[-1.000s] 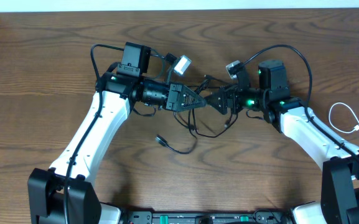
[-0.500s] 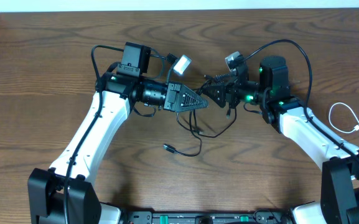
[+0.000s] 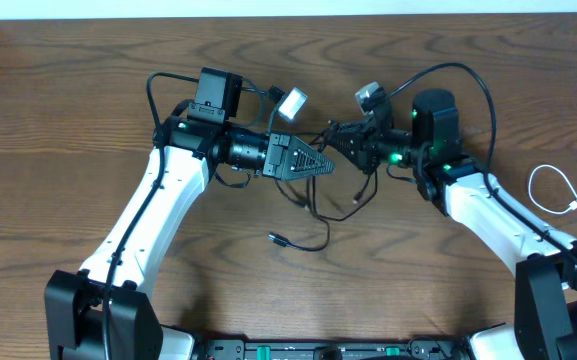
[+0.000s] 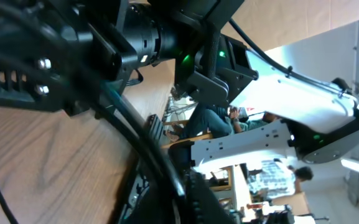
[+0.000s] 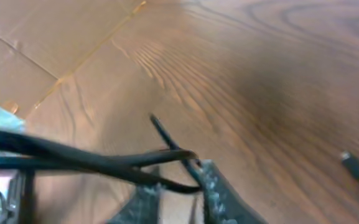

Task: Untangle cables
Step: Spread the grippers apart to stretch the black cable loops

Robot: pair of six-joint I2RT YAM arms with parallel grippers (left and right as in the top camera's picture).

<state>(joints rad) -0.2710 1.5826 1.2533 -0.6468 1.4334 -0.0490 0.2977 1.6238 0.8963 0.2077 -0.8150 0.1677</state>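
While both arms meet over the far half of the tabletop (image 3: 68,120), the left fingers (image 3: 313,164) are pressed together to a point and face the right fingers (image 3: 343,143), with only a small gap between the two tips. From them the black cable (image 3: 313,212) hangs and loops toward the near edge, and its plug end (image 3: 274,238) lies on the wood near the tabletop's middle. In the right wrist view the right fingers (image 5: 219,193) sit almost together, pinching dark strands of that cable at their tips. The white cable (image 3: 558,175) lies coiled by the right edge, well apart from the black one. Bare wood stretches toward the left edge and the near edge, while the far edge runs close behind both arms.
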